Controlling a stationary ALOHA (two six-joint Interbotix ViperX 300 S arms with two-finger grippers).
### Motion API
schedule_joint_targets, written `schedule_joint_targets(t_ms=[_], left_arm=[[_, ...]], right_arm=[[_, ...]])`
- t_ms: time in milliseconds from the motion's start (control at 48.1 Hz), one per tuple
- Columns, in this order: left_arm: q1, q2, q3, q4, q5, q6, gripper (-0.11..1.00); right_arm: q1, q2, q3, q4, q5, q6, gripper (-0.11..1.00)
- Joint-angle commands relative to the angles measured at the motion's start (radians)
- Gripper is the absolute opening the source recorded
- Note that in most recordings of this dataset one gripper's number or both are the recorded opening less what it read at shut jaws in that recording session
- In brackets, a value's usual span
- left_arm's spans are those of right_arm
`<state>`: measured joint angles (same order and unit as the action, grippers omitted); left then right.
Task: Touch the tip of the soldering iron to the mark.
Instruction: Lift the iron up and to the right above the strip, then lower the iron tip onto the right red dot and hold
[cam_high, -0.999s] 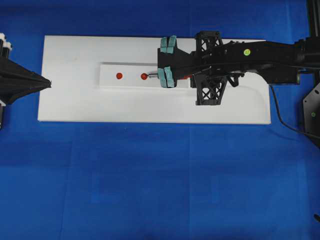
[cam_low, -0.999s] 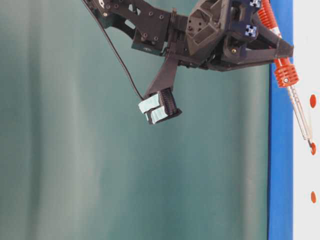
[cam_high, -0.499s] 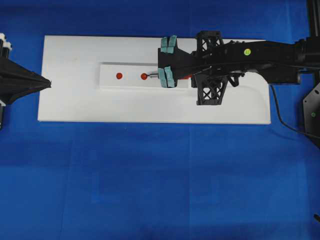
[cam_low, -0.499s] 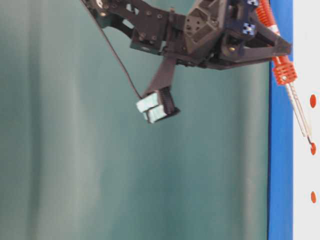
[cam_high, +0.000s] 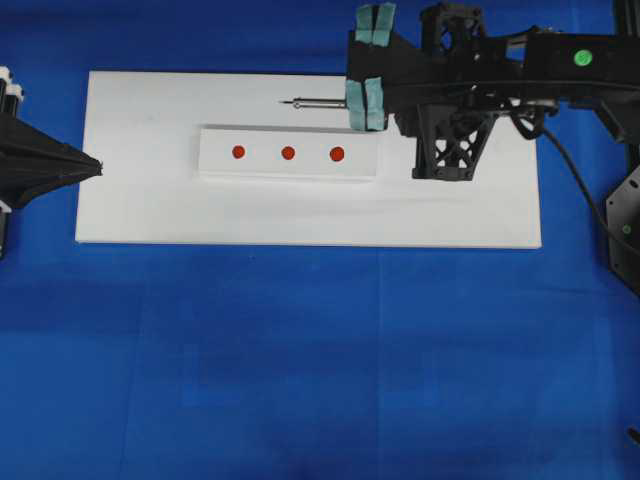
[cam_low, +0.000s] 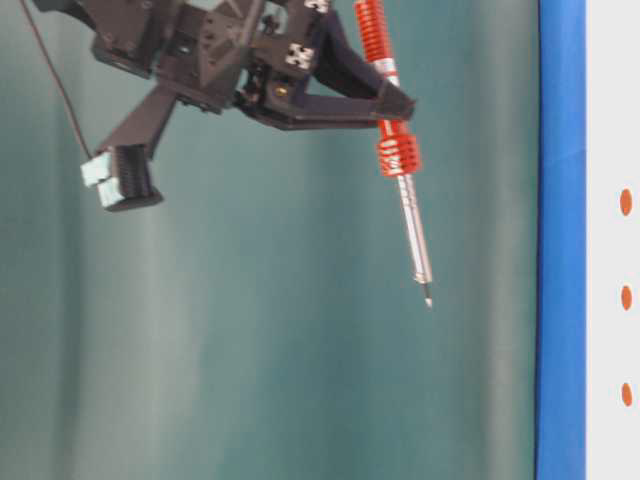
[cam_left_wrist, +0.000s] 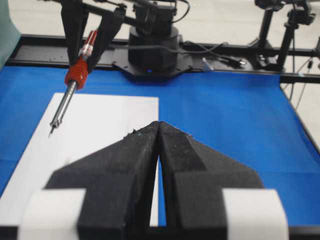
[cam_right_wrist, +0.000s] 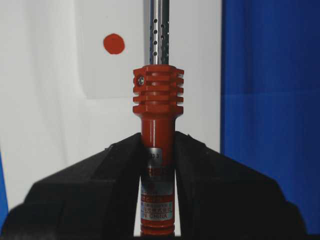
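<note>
Left to right, your inventory:

- Left gripper: at the left edge of the white board, jaws pressed together, holding nothing.
- White strip on the board: three red marks in a row.
- Soldering iron: clamped by its red-orange handle in your right gripper. Shaft tilted, tip in the air, off the board, well apart from the marks.
</note>
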<state>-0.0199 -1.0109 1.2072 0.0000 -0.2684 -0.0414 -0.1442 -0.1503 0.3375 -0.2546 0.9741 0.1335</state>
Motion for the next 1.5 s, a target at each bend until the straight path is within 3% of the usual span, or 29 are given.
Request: schedule_joint_targets(t_ms=[0,250,874,1477], left_arm=[[-0.002,0.003,-0.012,0.002,-0.014,-0.002,0.0],[-0.002,0.003,-0.011,0.002,-0.015,-0.002,0.0],[-0.002,0.003,-0.011,0.002,-0.015,-0.002,0.0],[-0.002,0.003,-0.011,0.002,-0.012,-0.002,0.0]], right_arm=[[0.002,-0.025,-0.023,-0.005,0.003,-0.002,0.06],[0.002,-0.029,-0.014,-0.005,0.008,-0.002,0.06],[0.002,-0.23,0.186,0.003,0.017,0.011,0.06],[0.002,-0.086,0.224,0.029,-0.048,0.011,0.06]])
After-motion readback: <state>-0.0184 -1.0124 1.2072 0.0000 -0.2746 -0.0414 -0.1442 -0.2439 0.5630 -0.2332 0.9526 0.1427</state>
